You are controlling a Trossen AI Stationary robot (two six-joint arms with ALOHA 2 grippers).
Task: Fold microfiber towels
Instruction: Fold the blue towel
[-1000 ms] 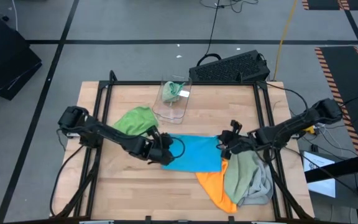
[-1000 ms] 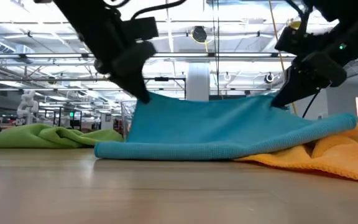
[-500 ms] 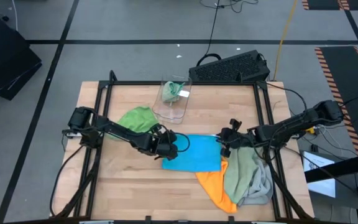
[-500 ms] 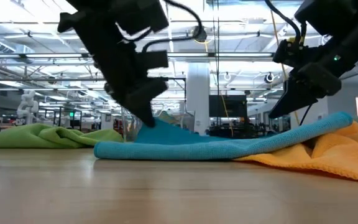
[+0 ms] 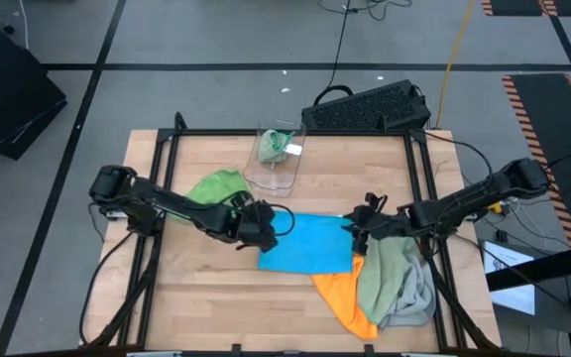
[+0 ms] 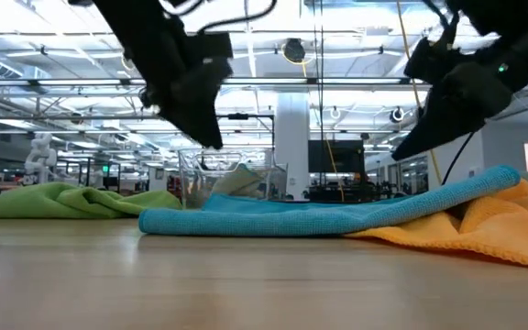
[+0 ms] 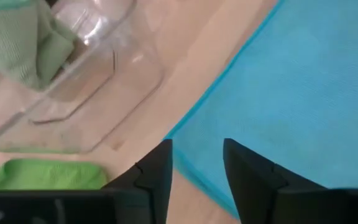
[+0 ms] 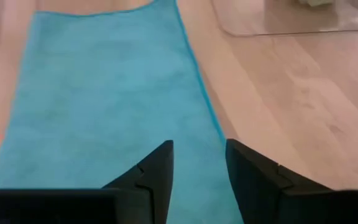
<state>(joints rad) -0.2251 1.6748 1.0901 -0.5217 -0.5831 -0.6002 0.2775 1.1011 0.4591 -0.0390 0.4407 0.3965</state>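
the blue towel (image 5: 307, 243) lies flat mid-table, one fold apparently done. left gripper (image 5: 263, 222) and right gripper (image 5: 353, 226) hover over its far corners, jaws apart, empty. next likely calls for regripping an edge.

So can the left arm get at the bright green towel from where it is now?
Probably yes. The left gripper hangs open above the blue towel, holding nothing; the bright green towel lies uncovered right beside that arm.
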